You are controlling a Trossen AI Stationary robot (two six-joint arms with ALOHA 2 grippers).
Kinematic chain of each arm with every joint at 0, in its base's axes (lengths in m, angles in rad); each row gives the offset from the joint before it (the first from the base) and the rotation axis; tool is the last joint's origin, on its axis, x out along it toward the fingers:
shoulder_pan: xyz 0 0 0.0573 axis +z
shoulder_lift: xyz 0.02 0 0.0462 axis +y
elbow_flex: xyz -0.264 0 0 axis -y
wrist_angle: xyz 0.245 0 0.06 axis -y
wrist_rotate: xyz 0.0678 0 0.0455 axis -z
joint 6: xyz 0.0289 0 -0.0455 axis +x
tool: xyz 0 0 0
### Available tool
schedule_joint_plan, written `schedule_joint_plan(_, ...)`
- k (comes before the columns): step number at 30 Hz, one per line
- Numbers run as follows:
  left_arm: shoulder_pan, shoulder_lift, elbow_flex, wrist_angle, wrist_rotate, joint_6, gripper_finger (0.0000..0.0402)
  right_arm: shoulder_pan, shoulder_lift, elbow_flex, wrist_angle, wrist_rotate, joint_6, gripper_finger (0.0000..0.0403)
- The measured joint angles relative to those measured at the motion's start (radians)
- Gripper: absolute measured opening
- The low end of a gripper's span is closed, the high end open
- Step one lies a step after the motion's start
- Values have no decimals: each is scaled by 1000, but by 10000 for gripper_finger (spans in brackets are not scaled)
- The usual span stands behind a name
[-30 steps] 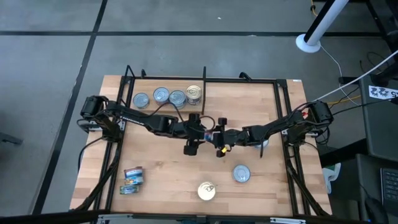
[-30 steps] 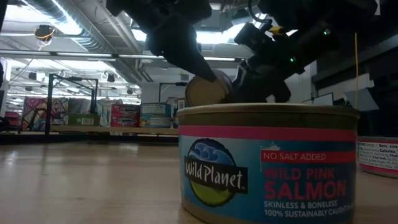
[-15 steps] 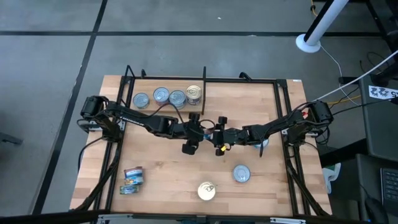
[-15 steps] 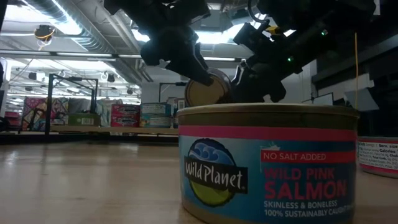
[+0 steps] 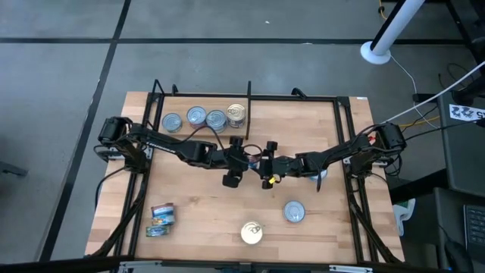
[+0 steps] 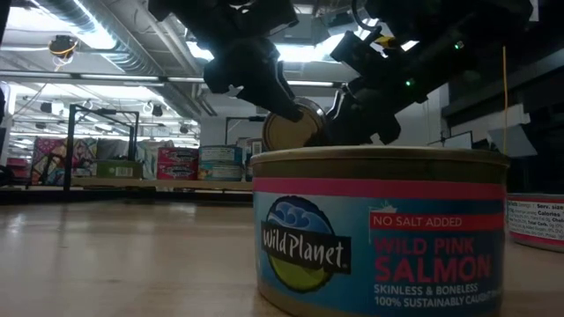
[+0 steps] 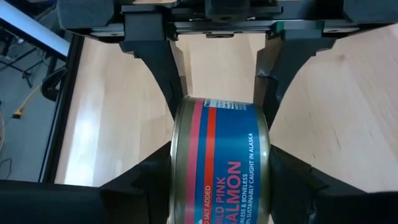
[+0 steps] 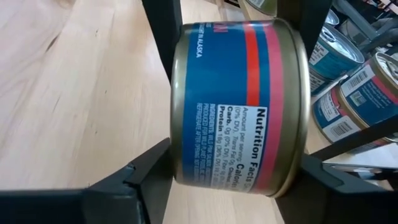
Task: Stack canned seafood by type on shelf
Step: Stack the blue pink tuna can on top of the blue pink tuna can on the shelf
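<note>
From above, both dark arms are seen stretched toward the middle of the light wooden table top (image 5: pixel 303 121). The left hand (image 5: pixel 241 161) and right hand (image 5: pixel 265 164) meet there. A row of four silver- and gold-topped round tins (image 5: pixel 204 117) lies at eleven o'clock from them, and two more tins at five o'clock.

At tabletop height, a blue-and-red salmon tin (image 6: pixel 379 231) fills the foreground; behind it a gold-ended tin (image 6: pixel 293 129) is held aloft.

In the left wrist view, the left fingers (image 7: pixel 157 59) are clamped on that tin's ends.

In the right wrist view, the right fingers (image 8: pixel 140 177) stand at its two ends.
</note>
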Motion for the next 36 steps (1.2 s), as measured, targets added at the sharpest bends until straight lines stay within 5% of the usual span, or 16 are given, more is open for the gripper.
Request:
schedule_joint_plan(13, -28, -15, 0, -51, -54, -12, 195, 2, 0, 1, -17, 107, -1, 305)
schedule_joint_plan(19, -40, -93, 0, -113, -102, -30, 196, -1, -69, 1, -187, 125, -3, 307)
schedule_joint_plan(32, 11, -213, 0, -110, -522, 250, 197, 0, -254, 0, -416, 116, -3, 308)
schedule_joint_plan(36, 70, -201, 0, -117, -545, 359, 197, 0, -264, 0, -411, 114, -3, 308)
